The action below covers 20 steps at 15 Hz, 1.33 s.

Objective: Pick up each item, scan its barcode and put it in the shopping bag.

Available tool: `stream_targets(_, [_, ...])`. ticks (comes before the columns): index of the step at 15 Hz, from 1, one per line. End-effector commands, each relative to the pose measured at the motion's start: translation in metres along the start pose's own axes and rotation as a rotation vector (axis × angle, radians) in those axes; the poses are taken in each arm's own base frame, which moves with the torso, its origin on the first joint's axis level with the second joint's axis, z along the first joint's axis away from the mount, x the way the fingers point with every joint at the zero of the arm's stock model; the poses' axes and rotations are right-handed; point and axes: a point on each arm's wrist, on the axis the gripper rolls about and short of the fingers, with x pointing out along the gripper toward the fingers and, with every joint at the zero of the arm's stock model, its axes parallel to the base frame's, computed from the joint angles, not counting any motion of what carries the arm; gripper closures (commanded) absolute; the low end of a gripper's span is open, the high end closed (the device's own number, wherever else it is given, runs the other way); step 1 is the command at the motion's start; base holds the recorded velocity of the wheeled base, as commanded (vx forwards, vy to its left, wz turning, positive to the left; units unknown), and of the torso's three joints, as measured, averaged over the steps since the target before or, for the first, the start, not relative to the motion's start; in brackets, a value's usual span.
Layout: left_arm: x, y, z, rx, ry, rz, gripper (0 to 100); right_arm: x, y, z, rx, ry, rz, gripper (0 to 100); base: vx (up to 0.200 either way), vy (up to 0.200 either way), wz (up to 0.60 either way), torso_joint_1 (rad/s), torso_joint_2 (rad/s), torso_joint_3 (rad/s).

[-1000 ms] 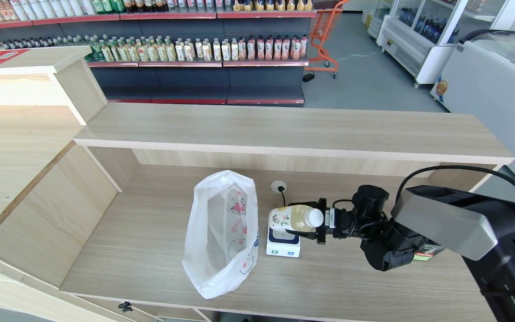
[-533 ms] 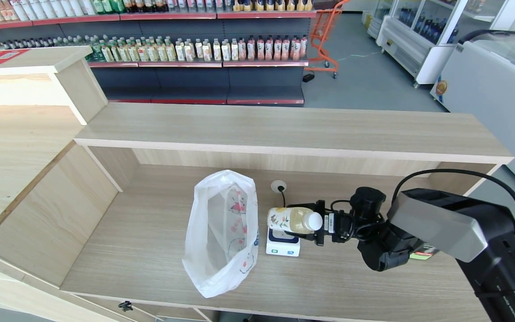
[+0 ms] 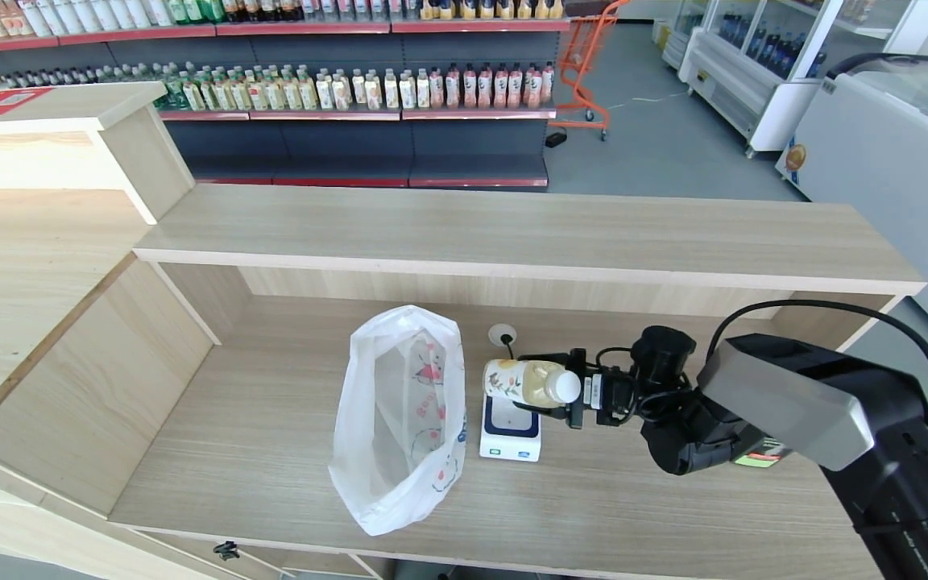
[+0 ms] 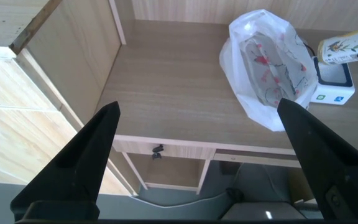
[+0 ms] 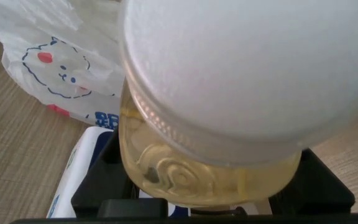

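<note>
A slip or a missed read is judged the main risk: the clear plastic bottle of pale yellow drink with a white cap (image 3: 524, 382) is pinched lying sideways by the right pincer (image 3: 535, 385), just above the white box scanner (image 3: 510, 432), where a tilt could hide the barcode or knock the scanner. The right arm is stretched low across the light wooden worktop (image 3: 271, 451) towards the open white plastic shopping bag (image 3: 399, 419) beside the scanner; the left pincer (image 4: 197, 106) is spread, empty, well apart from these.
</note>
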Motion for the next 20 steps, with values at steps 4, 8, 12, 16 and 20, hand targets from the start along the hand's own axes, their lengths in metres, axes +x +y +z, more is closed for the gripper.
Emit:
stream_targets(4, [0.0, 0.0, 0.0, 0.0, 0.0, 0.0, 0, -0.002, -0.001, 0.002, -0.004, 0.001, -0.001, 100, 0.0, 0.0, 0.0, 0.0, 0.0, 0.0])
stream_targets(8, [0.0, 0.0, 0.0, 0.0, 0.0, 0.0, 0, -0.043, -0.035, 0.083, 0.264, 0.059, -0.048, 100, 0.0, 0.0, 0.0, 0.0, 0.0, 0.0])
stream_targets(12, [0.0, 0.0, 0.0, 0.0, 0.0, 0.0, 0, -0.07, -0.069, 0.195, 0.686, 0.104, -0.353, 100, 0.0, 0.0, 0.0, 0.0, 0.0, 0.0])
stream_targets(16, [0.0, 0.0, 0.0, 0.0, 0.0, 0.0, 0, -0.093, -0.064, 0.248, 0.936, 0.19, -0.435, 100, 0.0, 0.0, 0.0, 0.0, 0.0, 0.0])
stream_targets(20, [0.0, 0.0, 0.0, 0.001, 0.0, 0.0, 0, -0.107, -0.059, 0.29, 1.015, 0.261, -0.486, 100, 0.0, 0.0, 0.0, 0.0, 0.0, 0.0])
